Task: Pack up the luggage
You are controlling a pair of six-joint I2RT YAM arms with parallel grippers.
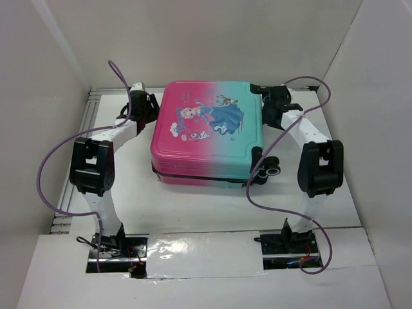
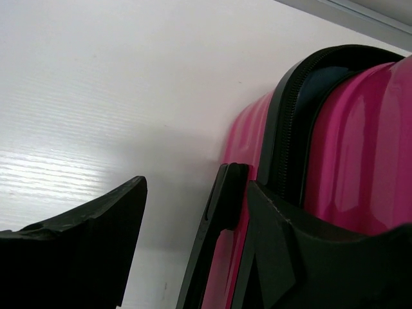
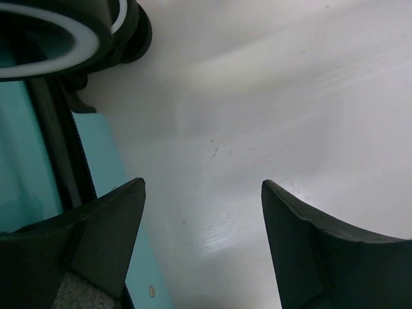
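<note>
The luggage [image 1: 206,129] lies flat and closed in the middle of the table, pink on its left half, teal on its right, with the cartoon print facing up. My left gripper [image 1: 147,106] is open at its far left corner. In the left wrist view the left gripper [image 2: 196,193] has one finger against the pink shell [image 2: 360,141] by the black zipper band [image 2: 290,122]; the other finger stands apart over bare table. My right gripper [image 1: 267,103] is open at the far right corner. The right gripper [image 3: 203,187] has only table between its fingers, with the teal shell [image 3: 26,161] beside its left finger.
Black wheels [image 1: 270,168] stick out at the luggage's near right corner, and one wheel [image 3: 64,32] shows close in the right wrist view. White walls [image 1: 38,96] close in the table on the left, back and right. Purple cables [image 1: 45,167] loop off both arms.
</note>
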